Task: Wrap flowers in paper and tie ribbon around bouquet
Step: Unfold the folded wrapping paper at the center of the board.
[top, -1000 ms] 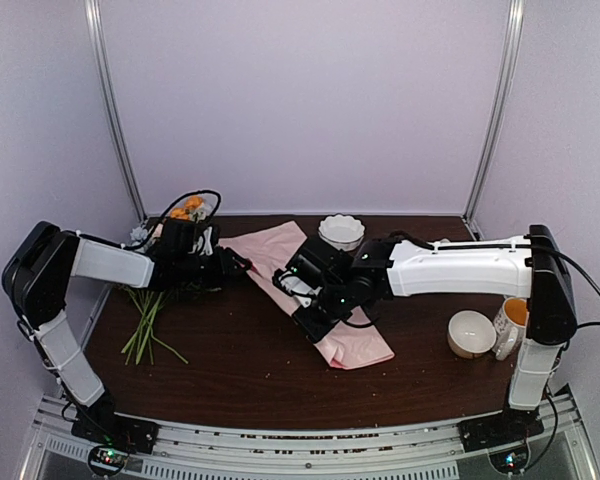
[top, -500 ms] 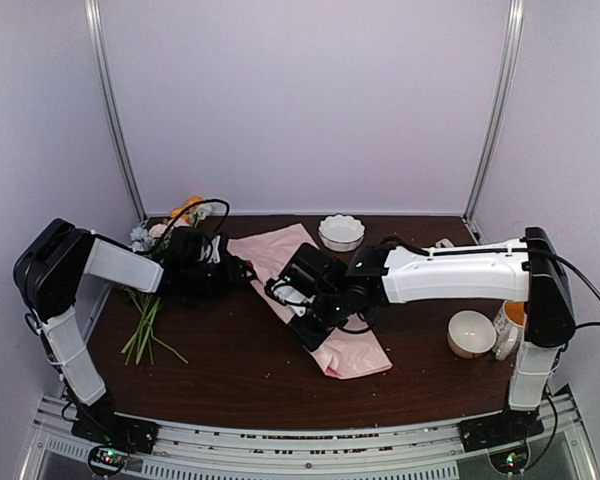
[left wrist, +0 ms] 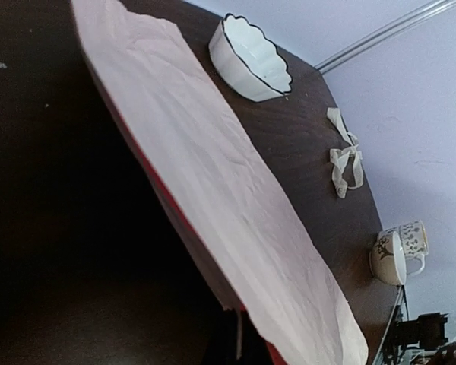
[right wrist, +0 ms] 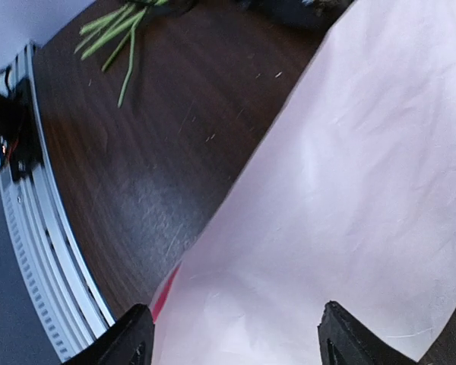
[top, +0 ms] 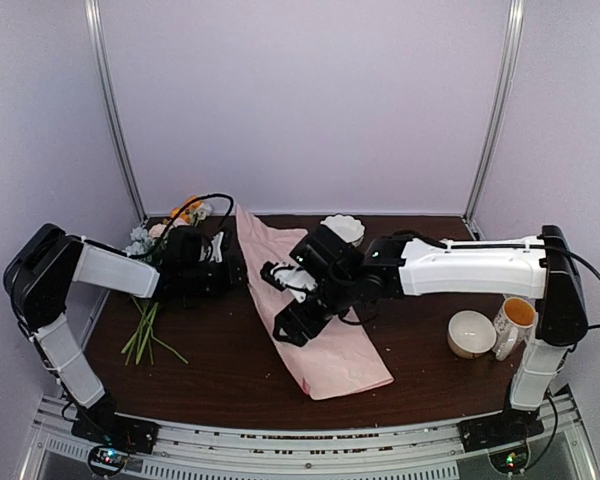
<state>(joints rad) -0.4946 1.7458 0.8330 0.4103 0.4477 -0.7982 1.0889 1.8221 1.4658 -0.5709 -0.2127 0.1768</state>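
Found paper (top: 330, 350) thin, light and limp, sprawled across middle of bench (top: 230, 385) with left edge lifted, seemingly pinched in pressed-together left hand (top: 235, 272), beneath spread right hand (top: 292, 322); judged tear-prone and slippery, best taken at an edge or corner, never mid-sheet.

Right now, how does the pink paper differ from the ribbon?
The paper is a broad pale pink sheet; the ribbon is a narrow cream strip, far smaller. The paper has one long edge raised off the table; the ribbon lies on it in a loose tangle. Both are thin and pale.
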